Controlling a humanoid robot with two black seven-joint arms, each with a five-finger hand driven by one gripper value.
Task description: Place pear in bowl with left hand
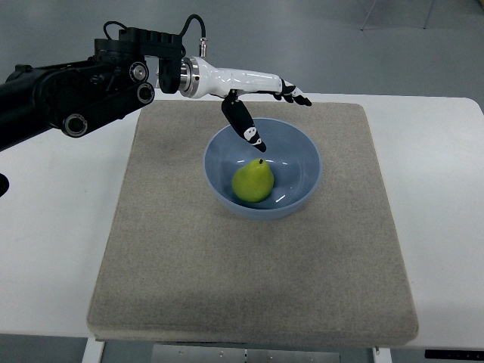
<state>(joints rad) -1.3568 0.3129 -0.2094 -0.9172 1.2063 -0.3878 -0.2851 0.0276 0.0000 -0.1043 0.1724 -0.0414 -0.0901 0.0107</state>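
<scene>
Bright, even overhead light, sharp throughout. Soft shadow along the mat's (249,249) near edge; small glints inside the bowl (299,162); mild glare on the white surface (446,212). No edge distortion.

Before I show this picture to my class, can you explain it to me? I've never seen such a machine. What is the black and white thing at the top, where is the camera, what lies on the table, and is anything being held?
There is one picture, taken from above on the robot's own side, looking steeply down. The black arm coming in from the left ends in the robot's left hand, white with dark fingers. They are spread and hold nothing; one points down over the rim of the blue bowl. A green pear lies inside the bowl, free of the hand. The bowl stands on a beige mat on a white table. The right arm is not in the picture.
</scene>
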